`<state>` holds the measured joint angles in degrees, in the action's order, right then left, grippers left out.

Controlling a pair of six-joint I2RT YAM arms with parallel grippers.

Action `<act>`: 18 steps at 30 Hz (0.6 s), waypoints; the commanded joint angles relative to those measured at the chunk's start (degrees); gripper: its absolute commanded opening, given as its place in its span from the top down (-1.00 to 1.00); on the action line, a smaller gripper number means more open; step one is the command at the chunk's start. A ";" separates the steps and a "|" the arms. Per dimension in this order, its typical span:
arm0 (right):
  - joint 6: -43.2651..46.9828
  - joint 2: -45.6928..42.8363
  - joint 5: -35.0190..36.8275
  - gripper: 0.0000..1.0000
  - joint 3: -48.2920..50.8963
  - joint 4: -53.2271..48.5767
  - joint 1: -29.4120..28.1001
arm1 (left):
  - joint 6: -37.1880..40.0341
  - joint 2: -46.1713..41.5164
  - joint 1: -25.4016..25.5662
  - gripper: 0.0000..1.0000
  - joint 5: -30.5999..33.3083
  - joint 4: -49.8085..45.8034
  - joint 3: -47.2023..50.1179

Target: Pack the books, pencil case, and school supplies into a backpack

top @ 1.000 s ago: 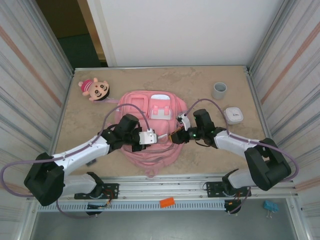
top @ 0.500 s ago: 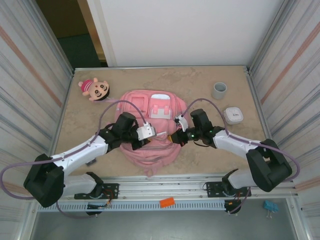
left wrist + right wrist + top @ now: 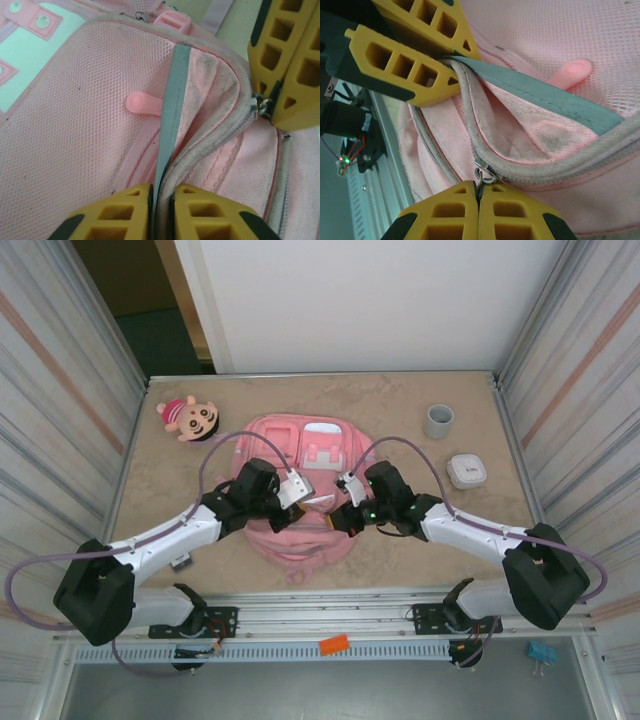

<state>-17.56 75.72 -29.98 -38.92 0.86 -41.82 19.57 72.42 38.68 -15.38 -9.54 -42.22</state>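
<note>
The pink backpack [image 3: 310, 455] lies bunched in the middle of the table. My left gripper [image 3: 161, 192] is shut on the backpack's white-trimmed zip edge [image 3: 200, 150] and the grey-blue band [image 3: 172, 95] beside it. From above, the left gripper [image 3: 296, 490] sits over the bag's near left part. My right gripper [image 3: 479, 189] is shut on the metal zip pull [image 3: 486, 176] of the same zip. The right gripper [image 3: 346, 514] stands close beside the left one. The zip is partly parted, with pink lining [image 3: 520, 130] showing. The books, pencil case and school supplies are out of view.
A plush doll [image 3: 190, 418] lies at the far left. At the far right stands a grey cup [image 3: 438, 420], with a small white box [image 3: 467, 471] nearer. Ribbed walls close in both sides of the table [image 3: 400, 400]. The two arms' fingers nearly touch.
The right gripper has shut on the zip pull. The left gripper has moved a little farther away and the right one slightly left and nearer, dragging and bunching the backpack with them.
</note>
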 commanded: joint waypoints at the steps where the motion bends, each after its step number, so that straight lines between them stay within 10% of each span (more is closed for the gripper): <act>1: -5.03 1.15 -2.21 1.00 -3.57 2.77 -3.15 | -5.40 -1.04 1.15 0.48 -0.85 10.44 -4.15; 9: -9.82 -1.16 1.24 1.00 -3.47 -3.28 1.51 | 3.44 -6.60 -1.22 -0.13 2.89 0.31 -1.90; 18: -8.05 -3.08 -2.37 1.00 -4.83 -8.21 5.35 | 17.03 -6.14 -7.02 -0.38 -1.79 -10.67 -2.85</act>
<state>-25.45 73.89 -31.31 -41.28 -5.45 -36.60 30.09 66.06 32.21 -14.70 -16.58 -44.25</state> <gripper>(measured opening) 0.051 0.686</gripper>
